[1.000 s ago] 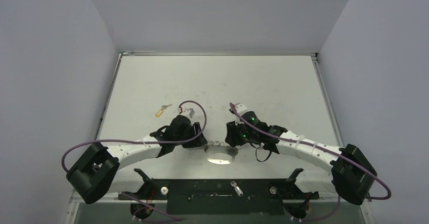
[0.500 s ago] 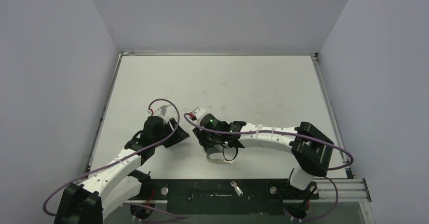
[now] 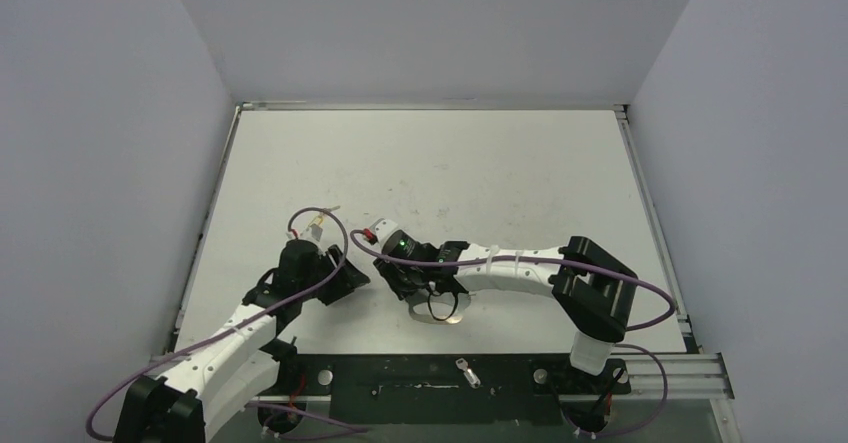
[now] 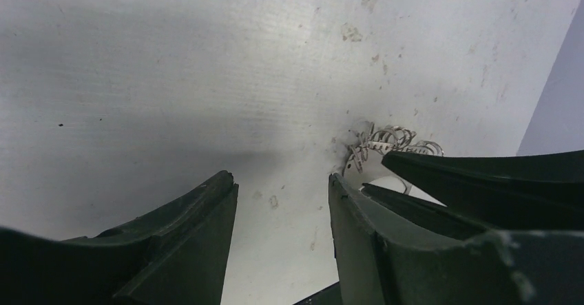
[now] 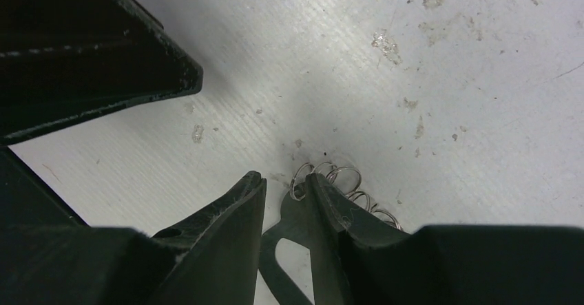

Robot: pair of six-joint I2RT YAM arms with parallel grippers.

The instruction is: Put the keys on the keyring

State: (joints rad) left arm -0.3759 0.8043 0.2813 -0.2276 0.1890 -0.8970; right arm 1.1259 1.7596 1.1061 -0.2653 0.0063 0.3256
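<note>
Bench (image 3: pixel 520 163) off-white, flecked with small dark stains; keyring (image 3: pixel 443 310) silver-grey, its chain (image 5: pixel 344 181) bright silver; yellow tag (image 3: pixel 315 225) near the left gripper; silver key (image 3: pixel 466 371) on the black strip (image 3: pixel 400 388) at the near edge; left arm (image 3: pixel 230 338) and right arm (image 3: pixel 510 268) white with black joints, purple cables (image 3: pixel 321 210).

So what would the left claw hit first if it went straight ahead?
Probably bare table; the left gripper aims just left of the keyring chain, though depth is unclear.

Shiny metal keyring (image 5: pixel 296 217), matt scuffed table (image 3: pixel 450 163)
</note>
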